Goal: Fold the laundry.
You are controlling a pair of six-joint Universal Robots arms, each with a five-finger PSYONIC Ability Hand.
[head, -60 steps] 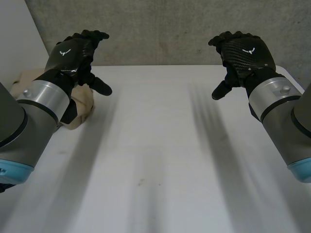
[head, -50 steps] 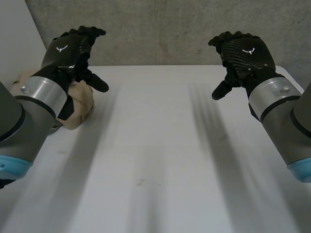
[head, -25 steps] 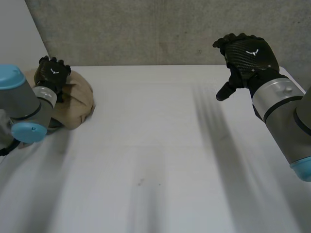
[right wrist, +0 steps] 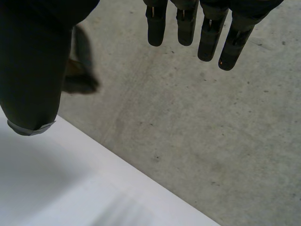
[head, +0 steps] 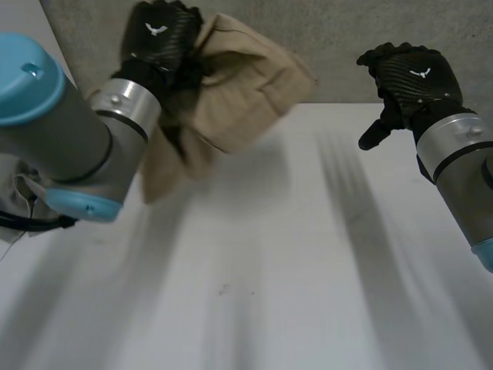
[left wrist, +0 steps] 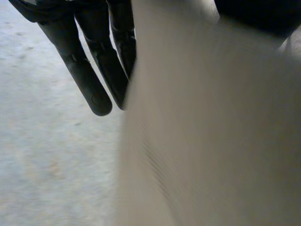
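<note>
Left hand (head: 158,38) clutches the tan garment (head: 239,85) aloft over the table's (head: 269,270) far-left corner. The right hand (head: 412,77), in its wrist view, has straight, relaxed fingers (right wrist: 187,23).

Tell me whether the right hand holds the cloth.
No, the right hand is open and empty; the cloth hangs from the left hand.

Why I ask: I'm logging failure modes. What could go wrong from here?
1. The tan cloth hangs bunched from the left hand alone, above the table; the grip might slip and drop it in a heap.
2. The right hand is open and apart from the cloth, so it may land crumpled.
</note>
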